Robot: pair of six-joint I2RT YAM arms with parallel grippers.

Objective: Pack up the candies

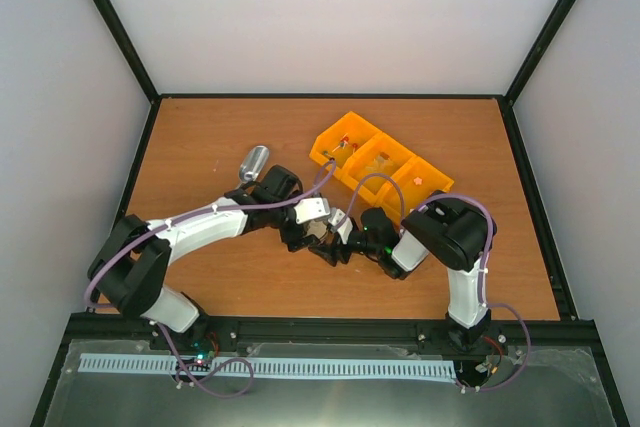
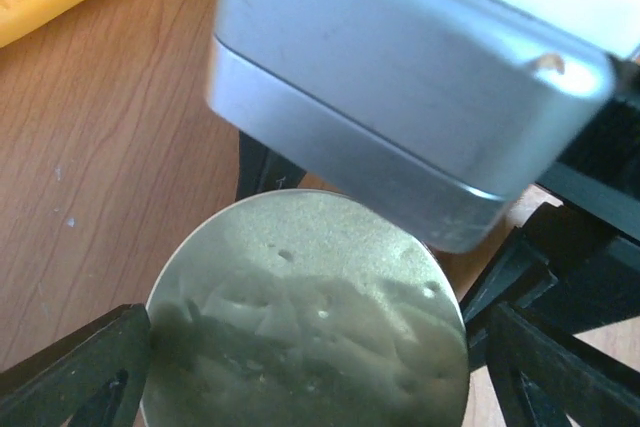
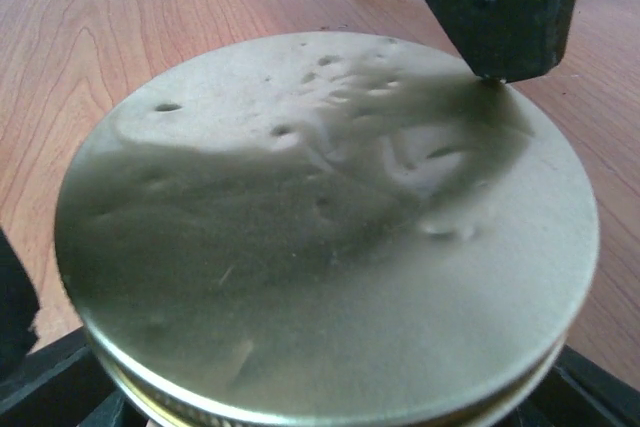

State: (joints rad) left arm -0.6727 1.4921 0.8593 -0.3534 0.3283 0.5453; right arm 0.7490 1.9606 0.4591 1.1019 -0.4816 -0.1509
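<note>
Lid-off step, I reckon. Your left gripper (image 2: 320, 342) straddles lid (image 3: 320, 227), jaws apart; right gripper (image 3: 325, 397) grip, can't tell. Next needs squeeze, then twist.

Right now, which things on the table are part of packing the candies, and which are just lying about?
In the job: the candies; the orange tray holding them; the gold lid both wrist cameras look at.
Lying about: the metal scoop, untouched on the table left of the tray in the top view, though probably meant for scooping.
</note>
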